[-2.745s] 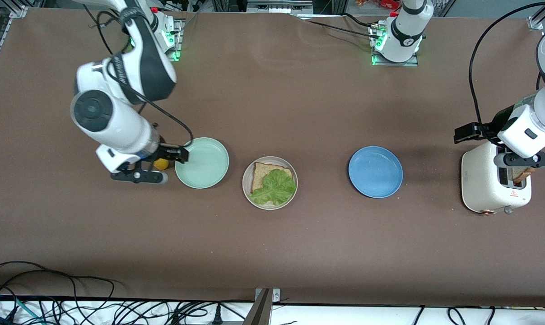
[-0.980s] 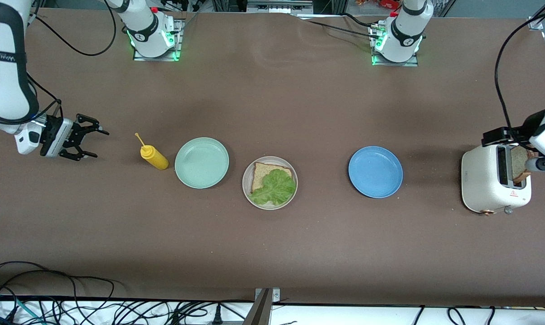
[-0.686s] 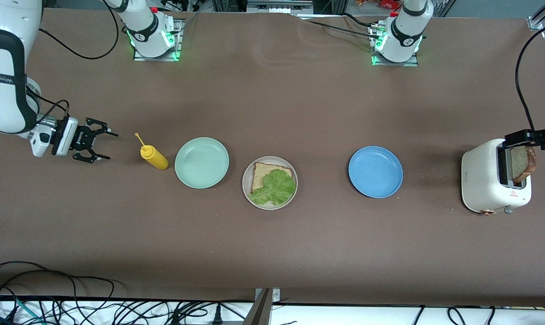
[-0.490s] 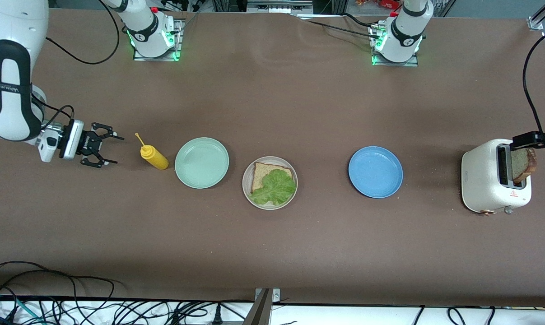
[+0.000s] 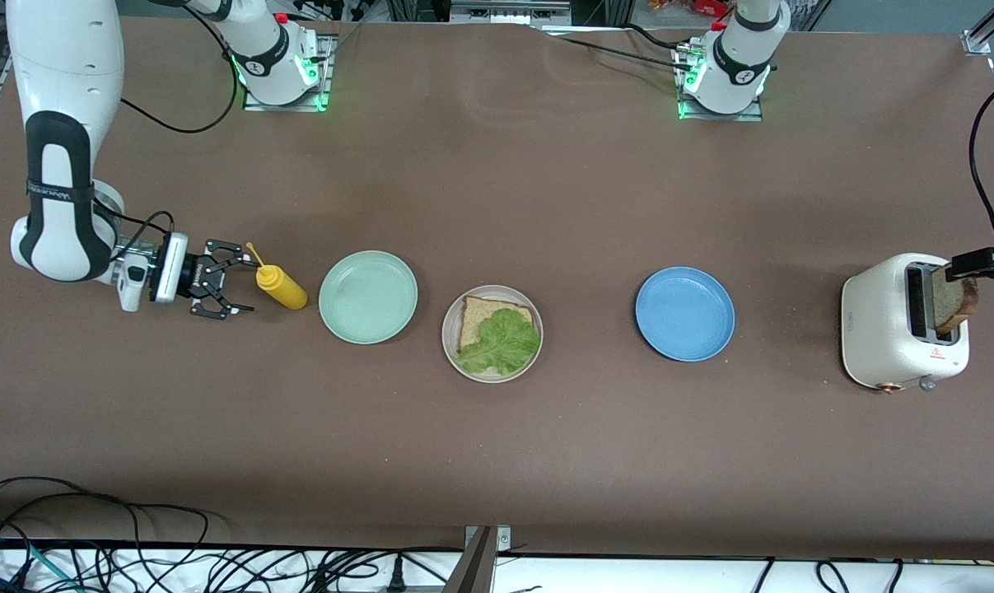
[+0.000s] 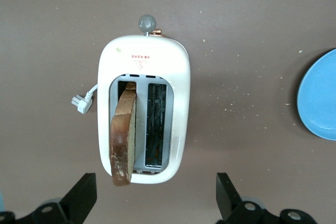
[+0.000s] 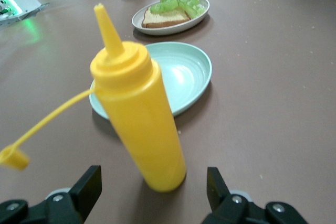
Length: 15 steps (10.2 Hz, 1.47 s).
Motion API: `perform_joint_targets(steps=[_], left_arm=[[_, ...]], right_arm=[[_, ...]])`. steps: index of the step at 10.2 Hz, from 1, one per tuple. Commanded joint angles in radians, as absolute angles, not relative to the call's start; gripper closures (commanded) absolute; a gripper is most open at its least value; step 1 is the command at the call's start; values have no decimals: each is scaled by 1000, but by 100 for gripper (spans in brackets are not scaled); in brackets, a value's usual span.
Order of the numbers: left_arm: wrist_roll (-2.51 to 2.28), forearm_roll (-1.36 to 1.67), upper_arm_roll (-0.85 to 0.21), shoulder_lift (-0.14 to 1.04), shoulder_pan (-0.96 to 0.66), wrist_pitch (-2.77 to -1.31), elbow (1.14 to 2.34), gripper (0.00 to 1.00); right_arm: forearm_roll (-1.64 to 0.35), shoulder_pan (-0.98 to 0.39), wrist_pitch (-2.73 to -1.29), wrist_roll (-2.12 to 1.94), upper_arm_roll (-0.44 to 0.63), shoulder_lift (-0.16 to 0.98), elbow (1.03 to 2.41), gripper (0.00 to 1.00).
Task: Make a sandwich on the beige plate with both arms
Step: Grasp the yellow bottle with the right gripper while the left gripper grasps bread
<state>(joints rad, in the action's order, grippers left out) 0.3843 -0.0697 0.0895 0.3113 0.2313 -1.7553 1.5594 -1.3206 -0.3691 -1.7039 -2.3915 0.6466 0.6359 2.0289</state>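
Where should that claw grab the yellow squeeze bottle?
Probably around the bottle's straight body, coming in level from the right arm's end of the table. It stands upright, the top tapers to a thin nozzle, and the open right gripper already faces it.

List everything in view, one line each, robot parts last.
beige plate: one, middle of table, holding bread slice and green lettuce.
mint plate: one, beside the beige plate, toward the right arm's end.
blue plate: one, toward the left arm's end.
mustard bottle: one, yellow, upright beside the mint plate.
toaster: one, white, with a brown toast slice in one slot.
right gripper: open, at the bottle.
left gripper: open, over the toaster.
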Motion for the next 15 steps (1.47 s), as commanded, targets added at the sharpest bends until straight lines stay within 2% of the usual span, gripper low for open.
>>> perform_joint_targets(steps=[1, 6, 7, 8, 9, 10, 11, 13, 15], left_arm=[[419, -101, 78, 296, 264, -1830, 1618, 0], [422, -132, 77, 293, 288, -1943, 1710, 0], [428, -132, 78, 296, 290, -1980, 1733, 0], [429, -132, 78, 298, 294, -2005, 1750, 0], [431, -132, 78, 301, 296, -2016, 1756, 0], [431, -130, 78, 302, 298, -2019, 1761, 6], [431, -132, 78, 307, 298, -2051, 1781, 16], [431, -132, 78, 322, 299, -2068, 1793, 47], [433, -130, 78, 330, 310, -2083, 1793, 71]], right_arm=[[-1362, -360, -1684, -2421, 618, 646, 2019, 11], [-1400, -370, -1698, -2422, 604, 652, 2014, 27], [-1413, -374, -1697, -2422, 603, 655, 2014, 54], [-1413, -374, -1694, -2421, 603, 660, 2014, 78], [-1413, -374, -1687, -2419, 604, 661, 2013, 90], [-1413, -374, -1686, -2411, 604, 661, 2013, 95], [-1410, -377, -1686, -2393, 606, 657, 2010, 99], [-1356, -391, -1693, -2292, 610, 643, 1971, 100], [-1237, -394, -1697, -2139, 614, 624, 1880, 100]])
